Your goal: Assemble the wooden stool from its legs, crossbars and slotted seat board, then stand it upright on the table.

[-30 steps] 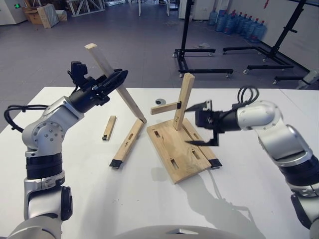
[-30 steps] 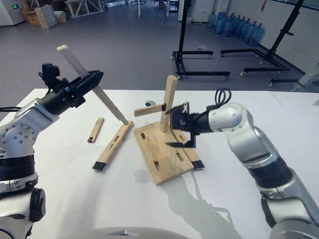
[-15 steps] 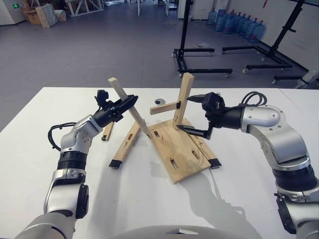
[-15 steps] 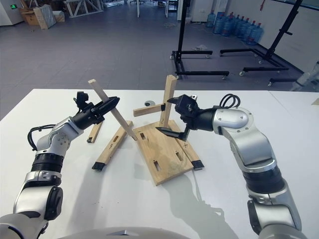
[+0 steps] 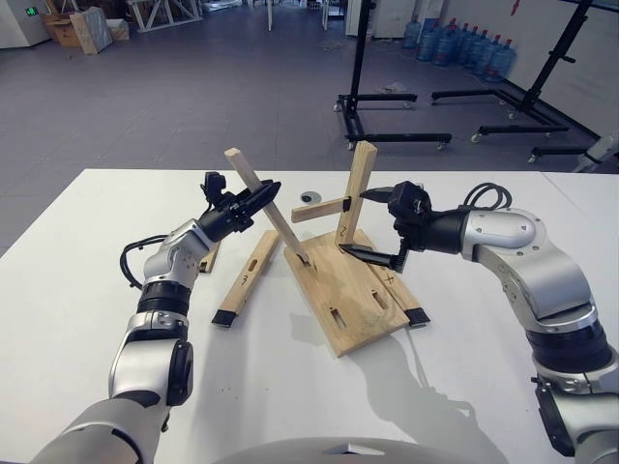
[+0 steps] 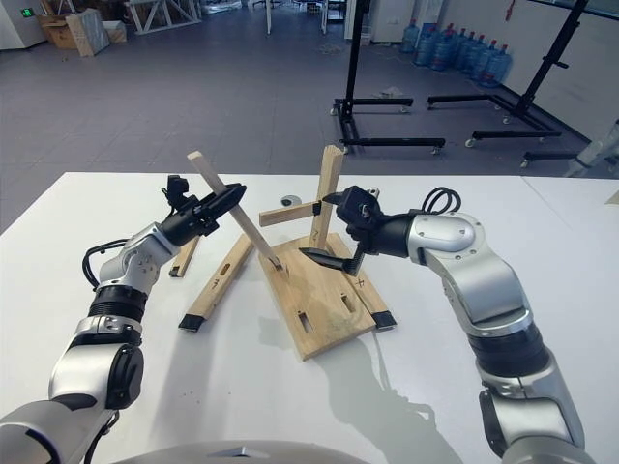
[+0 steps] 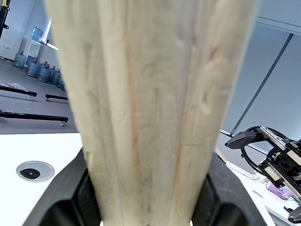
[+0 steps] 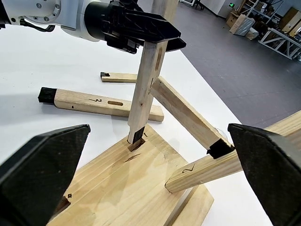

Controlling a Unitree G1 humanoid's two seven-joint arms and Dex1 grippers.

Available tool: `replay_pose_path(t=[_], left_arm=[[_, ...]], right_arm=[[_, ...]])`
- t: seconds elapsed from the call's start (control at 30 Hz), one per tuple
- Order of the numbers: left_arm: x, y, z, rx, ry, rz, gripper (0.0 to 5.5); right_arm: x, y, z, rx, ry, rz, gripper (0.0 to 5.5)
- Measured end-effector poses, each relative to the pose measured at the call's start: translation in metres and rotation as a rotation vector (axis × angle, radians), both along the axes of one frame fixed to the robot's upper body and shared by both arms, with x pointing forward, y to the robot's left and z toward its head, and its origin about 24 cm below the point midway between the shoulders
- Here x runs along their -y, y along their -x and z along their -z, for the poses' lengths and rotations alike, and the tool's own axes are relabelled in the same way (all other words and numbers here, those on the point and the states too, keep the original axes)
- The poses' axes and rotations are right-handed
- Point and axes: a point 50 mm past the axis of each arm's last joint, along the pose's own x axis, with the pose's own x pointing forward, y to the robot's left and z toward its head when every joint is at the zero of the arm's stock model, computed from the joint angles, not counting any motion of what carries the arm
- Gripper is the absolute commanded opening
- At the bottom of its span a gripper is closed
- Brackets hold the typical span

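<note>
Holding a tilted leg (image 5: 280, 222) tight, your left gripper (image 5: 253, 198) keeps its low end in a corner slot of the seat board (image 5: 353, 304), flat on the table (image 5: 77, 290). Your right gripper (image 6: 314, 227) is wide open beside the upright leg (image 5: 360, 184) and its crossbar (image 5: 319, 208).

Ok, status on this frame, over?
Left gripper shut on leg, tip at a seat slot. Right gripper open by upright leg. Its crossbar juts toward the held leg.
</note>
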Motion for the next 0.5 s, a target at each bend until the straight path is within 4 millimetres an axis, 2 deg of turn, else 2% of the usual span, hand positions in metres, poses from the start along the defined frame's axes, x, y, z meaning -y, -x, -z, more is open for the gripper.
replay_pose_path(t=[0.27,0.5], left_arm=[[0.0069,-0.0026,0.0097,-0.009,-0.035,0.017,2.02],[0.0107,-0.0067,0.0070,0.001,-0.070,0.056,2.02]], right_arm=[[-0.0038,0.0005,0.0036,-0.022,-0.014,-0.018,5.40],[-0.0052,0.0009,0.0056,-0.029,-0.011,-0.022,5.40]])
